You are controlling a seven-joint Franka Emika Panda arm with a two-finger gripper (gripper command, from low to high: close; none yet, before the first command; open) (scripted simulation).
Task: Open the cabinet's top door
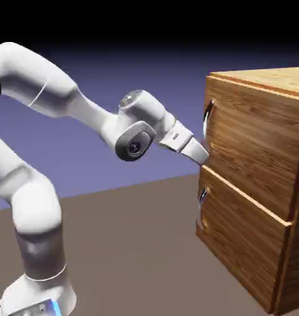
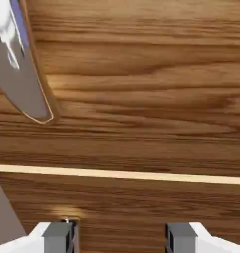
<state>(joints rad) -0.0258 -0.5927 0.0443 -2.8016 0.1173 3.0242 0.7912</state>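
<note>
The wooden cabinet [image 1: 262,79] stands at the exterior view's right. Its top door [image 2: 141,89] fills the upper hand view as brown grain, and a pale seam [image 2: 141,174] divides it from the lower panel [image 2: 136,210]. The top door's silver handle [image 2: 20,74] shows at the hand view's upper left and, in the exterior view, as a thin arc, the handle [image 1: 208,117]. My gripper [image 1: 203,154] is open right at the cabinet's front, below that handle and near the seam. Its grey fingertips [image 2: 60,237] have nothing between them.
The lower panel's small handle [image 1: 203,196] sits under my gripper. The brown floor [image 1: 133,247] stretches in front of the cabinet, and my arm's base rises at the lower left.
</note>
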